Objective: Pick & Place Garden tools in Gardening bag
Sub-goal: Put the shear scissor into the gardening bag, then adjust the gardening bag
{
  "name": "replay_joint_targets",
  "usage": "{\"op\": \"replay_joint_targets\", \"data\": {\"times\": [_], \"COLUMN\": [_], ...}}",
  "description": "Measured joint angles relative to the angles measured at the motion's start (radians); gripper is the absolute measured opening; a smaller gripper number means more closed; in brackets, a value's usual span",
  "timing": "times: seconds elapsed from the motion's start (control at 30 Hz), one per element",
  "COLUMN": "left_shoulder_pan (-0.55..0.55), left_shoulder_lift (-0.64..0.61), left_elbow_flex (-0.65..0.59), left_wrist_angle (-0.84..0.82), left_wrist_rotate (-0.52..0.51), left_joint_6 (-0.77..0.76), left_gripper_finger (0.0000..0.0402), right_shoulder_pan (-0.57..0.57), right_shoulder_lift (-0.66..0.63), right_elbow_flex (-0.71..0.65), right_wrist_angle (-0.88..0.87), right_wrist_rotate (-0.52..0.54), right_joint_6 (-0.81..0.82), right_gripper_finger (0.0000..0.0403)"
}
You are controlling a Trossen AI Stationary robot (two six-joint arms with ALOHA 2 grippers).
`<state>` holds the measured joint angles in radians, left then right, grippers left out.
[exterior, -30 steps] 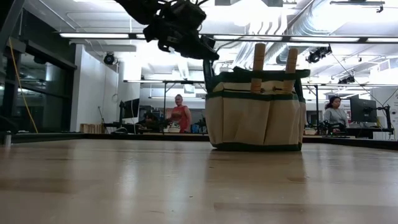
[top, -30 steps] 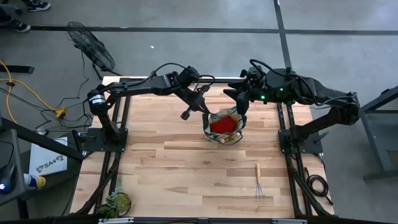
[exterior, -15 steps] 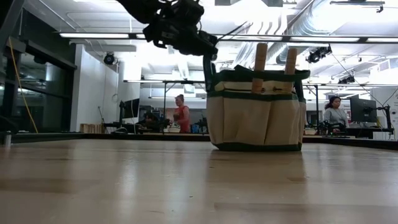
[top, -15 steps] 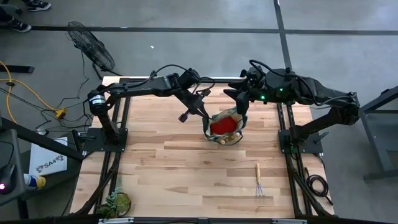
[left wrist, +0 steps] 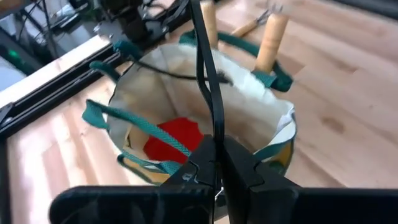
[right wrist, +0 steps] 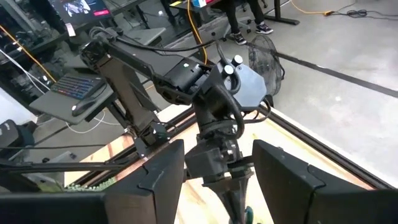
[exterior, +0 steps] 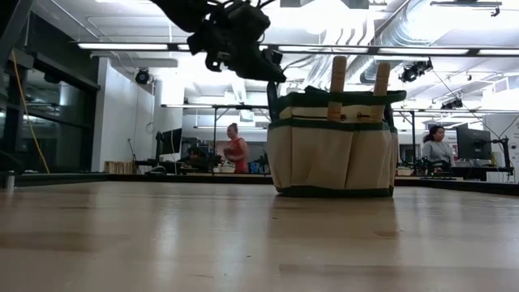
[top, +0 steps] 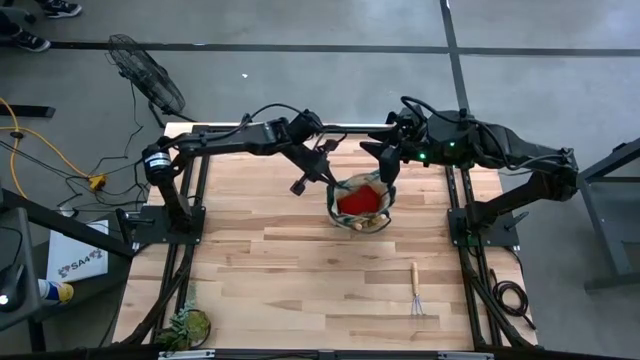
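The tan gardening bag (top: pixel 362 183) with green trim stands upright at the table's far middle. A red cloth piece (left wrist: pixel 177 134) lies inside it. Two wooden handles (exterior: pixel 336 77) (exterior: pixel 379 79) stick up from its near side. My left gripper (top: pixel 328 172) is above the bag's far-left rim, shut on a thin dark tool (left wrist: pixel 205 62), apparently a pruner seen edge-on. My right gripper (top: pixel 385 175) hangs open above the bag's far-right rim, with nothing between its fingers (right wrist: pixel 155 180). A wooden-handled hand rake (top: pixel 417 290) lies flat on the table near the right front. My left gripper pinches the thin dark tool's near end (left wrist: pixel 214 134) between its two shut fingers. The fingers come from the table's far left, slanting down. The tool runs on ahead of them, along their line, out over the bag's open mouth and clear of the table.
A leafy green plant clump (top: pixel 187 325) sits at the table's near-left corner. Bare wood lies between the bag and the near edge. The arms' frames run along both sides of the table. People (exterior: pixel 236 150) are in the room beyond the far edge.
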<state>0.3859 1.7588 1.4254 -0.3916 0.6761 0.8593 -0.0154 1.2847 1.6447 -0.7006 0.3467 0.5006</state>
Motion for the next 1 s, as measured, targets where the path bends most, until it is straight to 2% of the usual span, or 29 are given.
{"op": "replay_joint_targets", "data": {"times": [0.2, 0.53, 0.77, 1.0], "left_shoulder_pan": [0.007, 0.016, 0.016, 0.037], "left_shoulder_lift": [0.0, 0.0, -0.001, -0.015], "left_elbow_flex": [0.0, 0.0, 0.0, 0.0], "left_wrist_angle": [0.001, 0.033, 0.051, 0.055], "left_wrist_rotate": [0.133, 0.132, 0.149, 0.204], "left_joint_6": [-0.051, -0.104, -0.161, -0.24], "left_gripper_finger": [0.0, 0.0018, 0.0067, 0.0147], "right_shoulder_pan": [0.0, 0.0, 0.0, -0.007], "right_shoulder_lift": [0.0, 0.011, 0.034, 0.034], "right_elbow_flex": [0.0, 0.0, 0.0, 0.0], "right_wrist_angle": [0.0, -0.001, -0.025, -0.09], "right_wrist_rotate": [0.022, 0.046, 0.048, 0.048], "right_joint_6": [-0.001, 0.013, 0.061, 0.159], "right_gripper_finger": [0.0183, 0.0183, 0.0183, 0.0183]}}
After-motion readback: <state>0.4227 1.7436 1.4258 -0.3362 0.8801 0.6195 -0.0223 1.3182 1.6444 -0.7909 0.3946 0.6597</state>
